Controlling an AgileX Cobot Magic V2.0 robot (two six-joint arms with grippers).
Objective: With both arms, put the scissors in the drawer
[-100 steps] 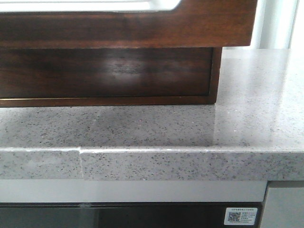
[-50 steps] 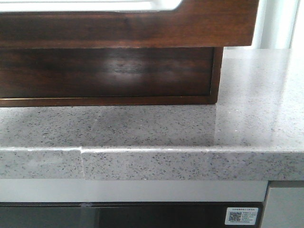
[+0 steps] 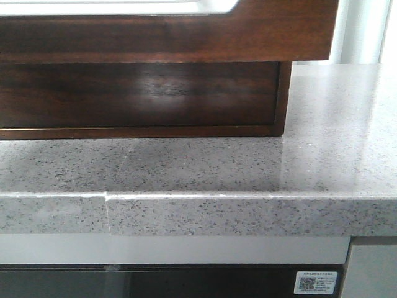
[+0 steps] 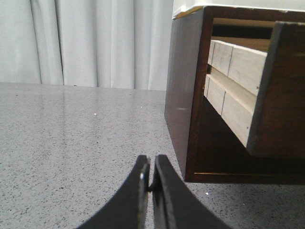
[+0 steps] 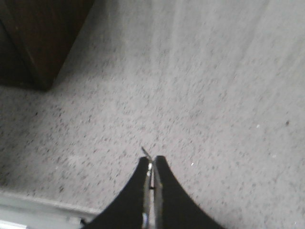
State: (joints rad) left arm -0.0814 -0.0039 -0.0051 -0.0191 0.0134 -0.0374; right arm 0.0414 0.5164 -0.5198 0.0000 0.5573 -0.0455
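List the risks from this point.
1. The scissors show only in the right wrist view. The left gripper is shut with nothing seen in it, and the right gripper is shut on the thin scissors.
2. The drawer stands pulled out of the cabinet and overhangs the counter. An arm rising beneath it could knock its front.

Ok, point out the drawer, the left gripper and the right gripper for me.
drawer (image 3: 279, 31): front view, on its dark brown front panel.
left gripper (image 4: 151, 167): left wrist view, between the closed black fingertips.
right gripper (image 5: 151, 164): right wrist view, between the closed fingertips.
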